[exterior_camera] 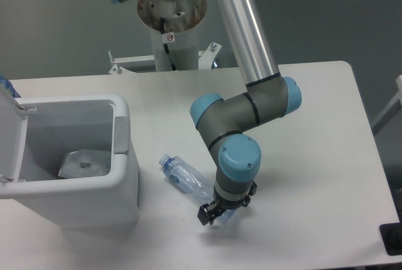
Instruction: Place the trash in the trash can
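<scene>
The clear bluish bottle [184, 178] lies flat on the table, its blue cap pointing toward the trash can [123, 157]. My gripper [217, 212] is low over the bottle's base end, fingers spread on either side of it, still open. The base is partly hidden under the wrist. A whitish plastic bag [85, 163] lies inside the white trash can, whose lid [9, 135] stands raised at the left.
The arm's base column [169, 25] rises behind the table's far edge. The table's right edge [370, 157] is well away from the gripper. A dark object [392, 238] sits at the lower right corner.
</scene>
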Action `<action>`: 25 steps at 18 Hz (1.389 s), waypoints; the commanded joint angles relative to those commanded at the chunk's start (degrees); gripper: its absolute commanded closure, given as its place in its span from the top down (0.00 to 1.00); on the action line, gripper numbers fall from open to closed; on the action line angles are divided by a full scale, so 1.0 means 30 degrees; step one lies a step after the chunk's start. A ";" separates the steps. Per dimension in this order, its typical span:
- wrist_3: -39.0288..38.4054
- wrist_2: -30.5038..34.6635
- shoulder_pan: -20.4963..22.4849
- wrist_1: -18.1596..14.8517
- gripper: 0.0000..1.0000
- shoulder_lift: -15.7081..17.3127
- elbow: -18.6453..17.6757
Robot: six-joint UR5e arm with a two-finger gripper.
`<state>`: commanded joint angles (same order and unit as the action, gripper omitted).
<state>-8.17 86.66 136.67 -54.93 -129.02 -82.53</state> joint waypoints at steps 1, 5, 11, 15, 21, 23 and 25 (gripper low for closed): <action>0.0000 0.0000 0.0000 0.0000 0.89 -0.0029 0.0000; 0.0029 0.0029 -0.0029 0.0029 0.81 0.0000 -0.0029; 0.0059 0.0029 -0.0029 0.0029 0.70 0.0000 0.0000; 0.0117 0.0000 -0.0059 0.0000 0.65 0.0058 0.0204; 0.0263 0.0000 -0.0059 0.0000 0.61 0.0117 0.0264; 0.0293 0.0000 -0.0059 0.0029 0.60 0.0117 0.0293; 0.0322 0.0000 -0.0059 0.0029 0.60 0.0117 0.0293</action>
<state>-7.21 86.66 136.49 -54.84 -128.67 -81.65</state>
